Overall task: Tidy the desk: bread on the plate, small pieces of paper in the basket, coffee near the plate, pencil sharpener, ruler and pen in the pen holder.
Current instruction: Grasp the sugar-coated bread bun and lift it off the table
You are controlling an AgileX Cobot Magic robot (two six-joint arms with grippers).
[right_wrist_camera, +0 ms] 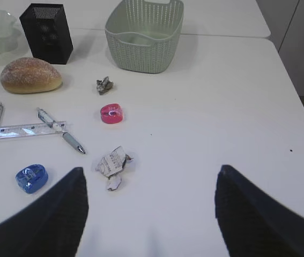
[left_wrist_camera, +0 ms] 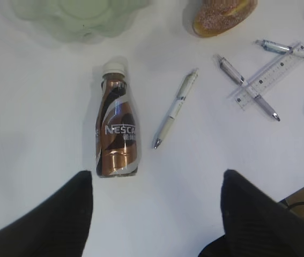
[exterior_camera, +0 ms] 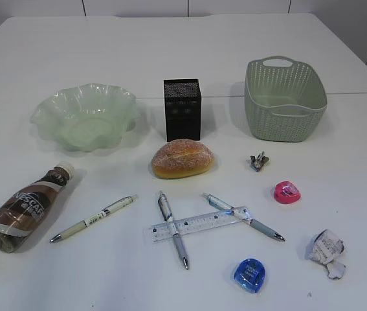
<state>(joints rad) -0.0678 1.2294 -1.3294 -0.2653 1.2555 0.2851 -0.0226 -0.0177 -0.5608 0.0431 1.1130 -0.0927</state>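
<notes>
On the white desk (exterior_camera: 338,162) the sugared bread (exterior_camera: 182,158) lies before the black mesh pen holder (exterior_camera: 182,109). The ruffled plate (exterior_camera: 47,110) stands back left, the woven basket (exterior_camera: 254,84) back right. Lying on its side at front left is the coffee (exterior_camera: 28,207). Two pens (exterior_camera: 92,219) and the clear ruler (exterior_camera: 199,223) lie crossed at the front, a third pen apart to the left. Pink (exterior_camera: 287,192) and blue (exterior_camera: 249,274) pencil sharpeners, a grey paper wad (exterior_camera: 259,161) and a white one (exterior_camera: 327,249) lie right. My left gripper (left_wrist_camera: 157,176) hangs open in front of the coffee's (left_wrist_camera: 117,128) base. Near the white wad (right_wrist_camera: 113,163) my right gripper (right_wrist_camera: 150,170) is open and empty.
A second white table joins behind along a seam (exterior_camera: 228,97). The desk's right edge (right_wrist_camera: 296,96) drops to the floor. In the left wrist view the desk's near edge (left_wrist_camera: 302,188) shows, with a black cable beyond it.
</notes>
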